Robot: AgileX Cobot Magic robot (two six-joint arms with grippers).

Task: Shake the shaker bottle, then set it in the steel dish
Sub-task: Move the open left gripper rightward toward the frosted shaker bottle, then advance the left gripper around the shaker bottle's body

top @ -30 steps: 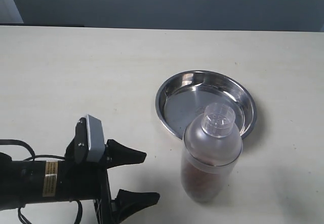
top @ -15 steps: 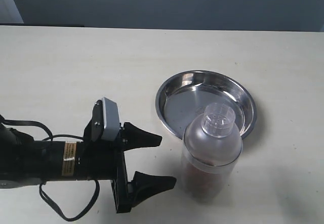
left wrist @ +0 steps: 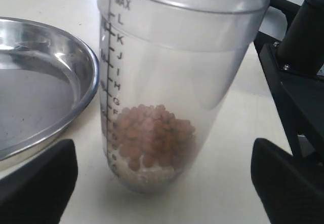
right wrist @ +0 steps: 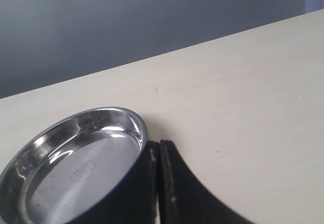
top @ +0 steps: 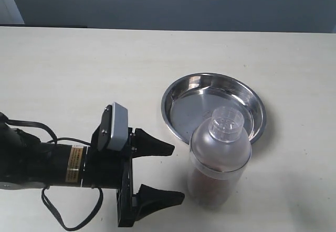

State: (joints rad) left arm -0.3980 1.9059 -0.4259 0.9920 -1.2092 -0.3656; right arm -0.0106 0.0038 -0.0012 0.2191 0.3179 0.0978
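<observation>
The shaker bottle (top: 219,161) stands upright on the pale worktop (top: 79,69), outside the steel dish (top: 181,90) and just beside the dish's near rim. From above, its frosted dome and small clear cap overlap that rim, and I cannot tell whether the two touch. A heap of reddish-brown bits (left wrist: 152,138) sits at the bottom of the clear body, below a printed scale of letters running up the side. The dish lies flat, its mirror-like floor bare. The left arm lies low along the worktop, pointing at the bottle. The left pincer (top: 177,172) is released, with its two black fingers (top: 157,147) spread wider than the bottle. Their tips are close to the bottle's side but not on it, and bare worktop shows between. The right pincer (right wrist: 158,148) is clenched, its dark fingers pressed flat against each other with nothing between them, and the dish lies just beyond its tips.
</observation>
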